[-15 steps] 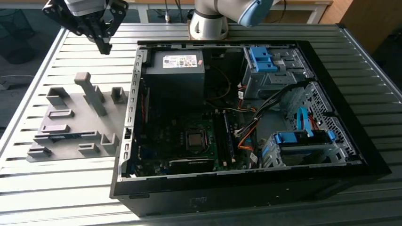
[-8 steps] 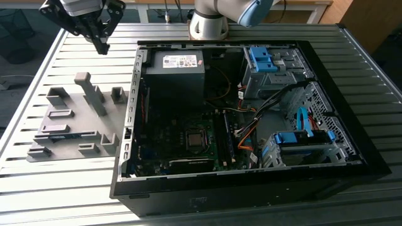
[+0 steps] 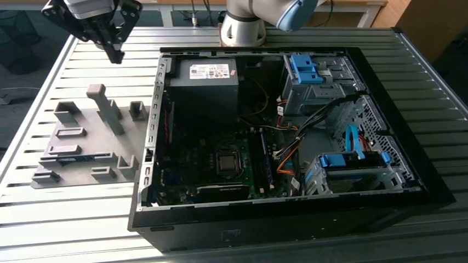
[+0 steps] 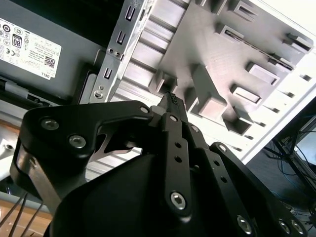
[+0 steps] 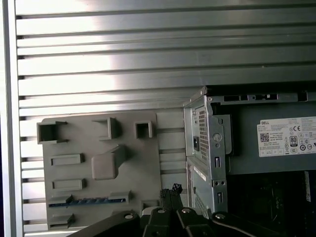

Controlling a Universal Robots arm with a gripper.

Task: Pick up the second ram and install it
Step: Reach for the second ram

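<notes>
- A grey holder lies on the slatted tabletop, at the exterior view's left.
- The ram sits in a slot along the holder's near side. In the first wrist view it is a bluish strip.
- The gripper hangs above the holder's far end, well apart from the ram. Its fingers are clenched together, grasping nothing.
- An open computer case lies to the right, just beside the holder.
</notes>
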